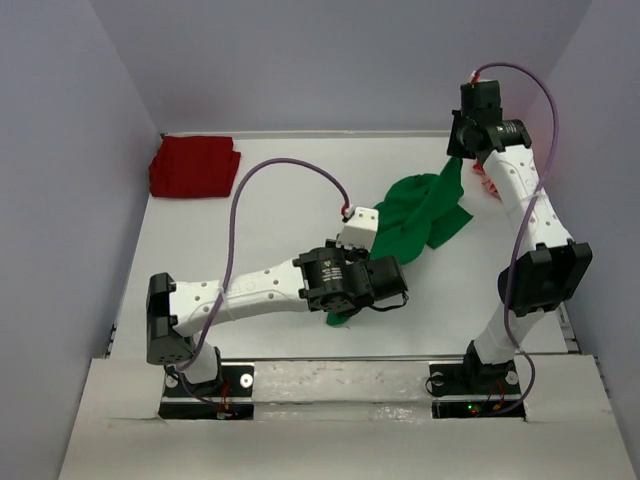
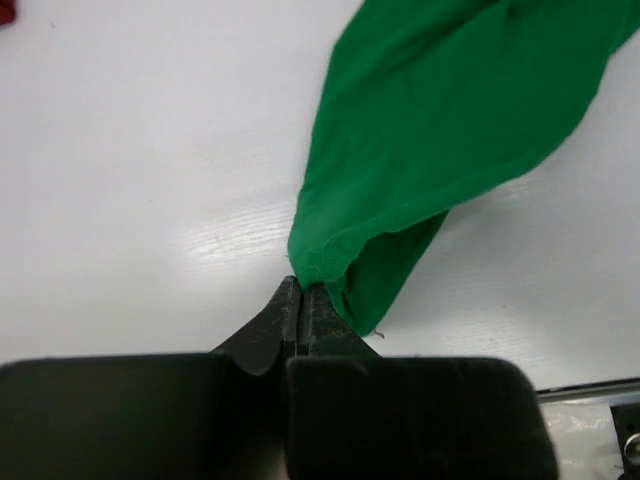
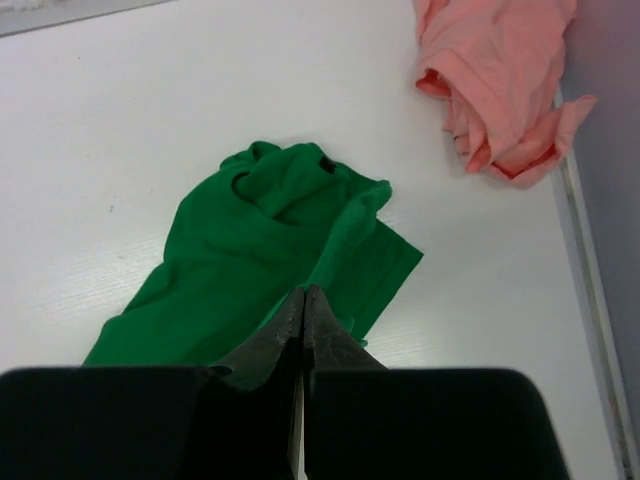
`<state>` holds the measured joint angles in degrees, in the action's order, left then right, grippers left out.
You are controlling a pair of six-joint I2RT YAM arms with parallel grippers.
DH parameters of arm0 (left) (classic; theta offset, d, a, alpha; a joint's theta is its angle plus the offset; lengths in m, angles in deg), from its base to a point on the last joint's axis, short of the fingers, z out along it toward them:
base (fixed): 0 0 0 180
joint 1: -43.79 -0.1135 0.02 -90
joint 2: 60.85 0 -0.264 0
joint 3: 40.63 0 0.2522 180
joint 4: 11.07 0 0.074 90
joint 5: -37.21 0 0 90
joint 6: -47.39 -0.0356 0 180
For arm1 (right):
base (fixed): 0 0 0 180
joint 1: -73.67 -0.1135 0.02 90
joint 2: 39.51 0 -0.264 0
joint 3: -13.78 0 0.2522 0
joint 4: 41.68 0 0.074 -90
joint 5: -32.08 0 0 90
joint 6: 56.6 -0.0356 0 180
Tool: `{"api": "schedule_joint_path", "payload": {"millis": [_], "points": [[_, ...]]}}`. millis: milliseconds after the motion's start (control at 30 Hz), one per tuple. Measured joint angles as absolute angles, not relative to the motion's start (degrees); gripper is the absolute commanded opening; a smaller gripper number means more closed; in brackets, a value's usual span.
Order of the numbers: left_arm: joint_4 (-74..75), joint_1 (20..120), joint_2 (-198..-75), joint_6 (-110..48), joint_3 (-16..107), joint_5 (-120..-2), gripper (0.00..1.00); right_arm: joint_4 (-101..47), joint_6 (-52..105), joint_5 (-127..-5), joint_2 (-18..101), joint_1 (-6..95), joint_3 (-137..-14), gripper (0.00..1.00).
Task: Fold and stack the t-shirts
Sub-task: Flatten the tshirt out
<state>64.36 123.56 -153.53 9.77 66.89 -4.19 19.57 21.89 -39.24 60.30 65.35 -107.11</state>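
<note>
**Both hands closed on the green t-shirt; red and pink shirts lie apart**

Left hand (image 2: pixel 300 290): the two fingers are pressed together with no gap showing. A bunched edge of the green t-shirt (image 1: pixel 420 215) is pinched at their tips. From that pinch the cloth runs away from the hand as a broad, creased band that widens as it goes. A second layer hangs folded under the first, just beside the fingertips.

Right hand (image 3: pixel 303 295): the fingers are likewise fully closed. A ridge of the same green t-shirt rises from the counter (image 1: pixel 280 200) and meets their tips. The top view shows the cloth drawn up to this hand at its far end. The remainder of the shirt lies rumpled on the counter below and ahead of the hand, with a crumpled knot of fabric at its far edge.

The green t-shirt therefore spans between the two hands, one end in each. It is neither spread flat nor folded.

The salmon pink t-shirt (image 3: pixel 500 80) lies in a loose heap ahead of the right hand and to its right. It sits close to the counter's side rim and clear of the green cloth.

The dark red t-shirt (image 1: pixel 193 166) sits at the far left corner of the counter, well apart from both hands. It appears as a compact folded block.
</note>
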Motion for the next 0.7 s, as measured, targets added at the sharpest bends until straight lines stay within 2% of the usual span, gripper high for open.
{"api": "schedule_joint_path", "payload": {"millis": [167,333,500,700], "points": [[66.2,117.8,-147.3,6.8,71.4,-0.2,0.0,25.5,24.5,-37.1,63.1,65.4,-125.7,0.0],[67.0,114.0,-141.3,-0.2,87.4,6.1,0.0,26.9,27.6,-35.4,61.0,65.4,-142.4,0.0],[64.8,114.0,-134.9,-8.3,99.3,11.5,0.0,26.6,30.7,-34.1,52.2,65.4,-146.0,0.0],[59.7,113.9,-126.7,-17.0,95.6,13.7,0.0,26.4,33.1,-34.5,41.4,65.4,-145.8,0.0]]}}
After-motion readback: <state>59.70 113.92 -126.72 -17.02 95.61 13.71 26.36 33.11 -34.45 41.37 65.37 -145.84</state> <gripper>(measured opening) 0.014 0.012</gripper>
